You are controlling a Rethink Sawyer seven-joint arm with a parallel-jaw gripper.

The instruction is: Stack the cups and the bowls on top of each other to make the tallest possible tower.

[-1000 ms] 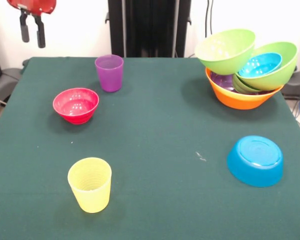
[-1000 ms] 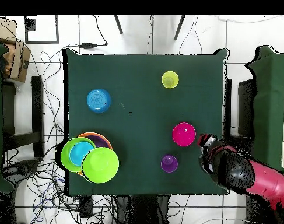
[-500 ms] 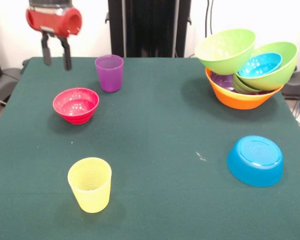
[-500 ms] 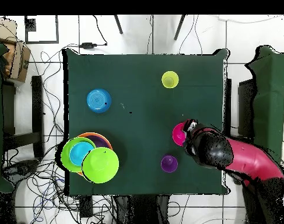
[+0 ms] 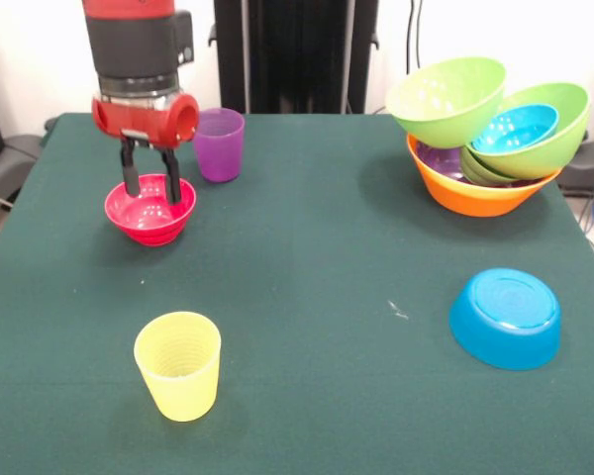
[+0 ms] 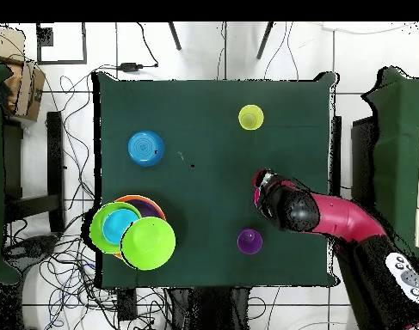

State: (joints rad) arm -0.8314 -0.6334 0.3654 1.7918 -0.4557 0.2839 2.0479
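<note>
Gripper (image 5: 150,184): pointing straight down over the pink-red bowl (image 5: 150,211), its two dark fingers fully open and holding nothing; the tips hang over the bowl, and contact cannot be made out.
Pink-red bowl: upright, at about 10 o'clock on the green table (image 5: 307,297) in the front view.
Purple cup (image 5: 218,144): upright, at 1 o'clock from that bowl, just beside the arm.
Yellow cup (image 5: 179,365): upright, at 6 o'clock from the bowl, well apart.
Tower (image 5: 487,134): at 2 o'clock on the table, an orange bowl (image 5: 475,194) holding tilted lime green bowls and a blue one.
Blue bowl (image 5: 506,318): upside down, at 4 o'clock, alone.
</note>
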